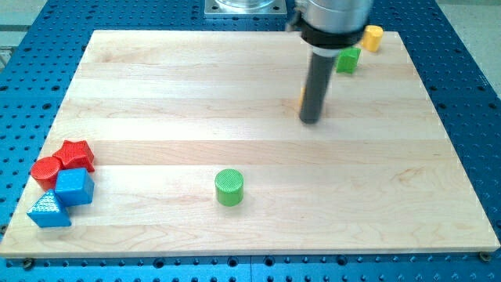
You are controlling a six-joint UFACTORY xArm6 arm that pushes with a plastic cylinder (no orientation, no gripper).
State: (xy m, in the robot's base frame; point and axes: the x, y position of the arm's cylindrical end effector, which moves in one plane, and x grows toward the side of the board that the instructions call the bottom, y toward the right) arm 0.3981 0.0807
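My tip (311, 120) rests on the wooden board (156, 94) right of centre, in the upper half. A sliver of a yellow-orange block (302, 96) shows just left of the rod, mostly hidden behind it and seemingly touching it. A green star-shaped block sits up and to the right of the tip. A yellow cylinder (373, 37) lies beyond it near the view's top right corner. A green cylinder (229, 187) stands well below and left of the tip.
At the view's lower left edge sits a cluster: a red cylinder (46, 169), a red star-shaped block (76, 155), a blue cube (74, 186) and a blue triangular block (48, 210). A blue perforated table (470, 94) surrounds the board.
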